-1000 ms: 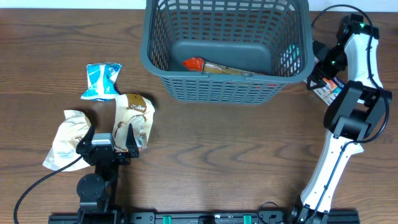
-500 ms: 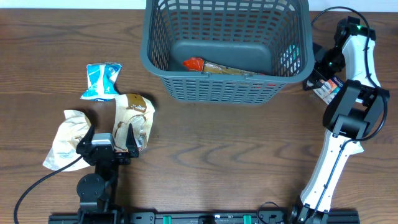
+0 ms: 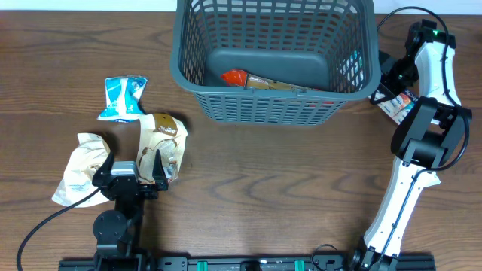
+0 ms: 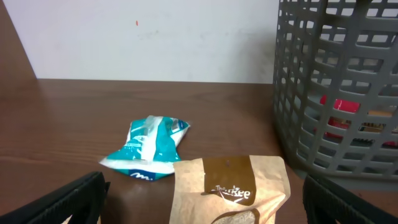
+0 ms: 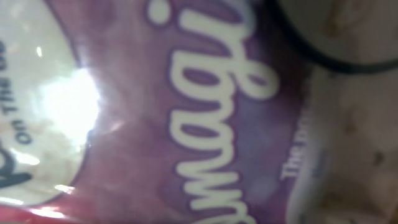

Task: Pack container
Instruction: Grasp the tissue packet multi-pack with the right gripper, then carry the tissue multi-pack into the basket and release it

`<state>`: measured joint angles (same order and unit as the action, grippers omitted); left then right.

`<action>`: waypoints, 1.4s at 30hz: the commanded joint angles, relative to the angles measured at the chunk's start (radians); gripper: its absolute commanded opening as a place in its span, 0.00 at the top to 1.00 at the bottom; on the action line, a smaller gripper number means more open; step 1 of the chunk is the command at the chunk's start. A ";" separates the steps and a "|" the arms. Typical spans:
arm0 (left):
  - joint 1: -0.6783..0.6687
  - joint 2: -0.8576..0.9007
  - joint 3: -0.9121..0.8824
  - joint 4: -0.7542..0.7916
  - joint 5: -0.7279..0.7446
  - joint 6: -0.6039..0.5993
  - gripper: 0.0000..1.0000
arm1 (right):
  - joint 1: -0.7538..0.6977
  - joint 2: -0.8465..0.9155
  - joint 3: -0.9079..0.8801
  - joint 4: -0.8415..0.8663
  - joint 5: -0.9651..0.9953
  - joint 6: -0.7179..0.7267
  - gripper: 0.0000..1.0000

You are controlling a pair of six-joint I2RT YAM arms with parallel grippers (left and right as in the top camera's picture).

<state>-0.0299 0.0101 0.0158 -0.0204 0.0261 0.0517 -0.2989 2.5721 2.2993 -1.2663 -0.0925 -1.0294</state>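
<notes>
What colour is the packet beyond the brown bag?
Packet: teal and white, clearest in left wrist view.

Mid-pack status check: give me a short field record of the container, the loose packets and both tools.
container: upright, holds a red-and-brown packet
loose packets: blue-white packet, brown packet, cream packet, all left of the container
left tool: open, empty, between the cream and brown packets
right tool: down at a purple packet right of the container; grip unclear
</notes>
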 commanded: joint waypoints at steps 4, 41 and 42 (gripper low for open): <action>0.000 -0.006 -0.012 -0.043 0.015 -0.005 0.01 | 0.012 0.035 -0.007 0.000 -0.047 0.098 0.99; 0.000 -0.006 -0.012 -0.043 0.015 -0.005 0.01 | 0.032 -0.737 0.077 0.221 -0.106 0.649 0.99; 0.000 -0.006 -0.012 -0.043 0.015 -0.005 0.01 | 0.043 -0.755 0.077 0.240 -0.140 0.639 0.99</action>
<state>-0.0299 0.0101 0.0158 -0.0208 0.0261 0.0513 -0.2909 1.8950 2.3608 -1.0565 -0.1284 -0.3904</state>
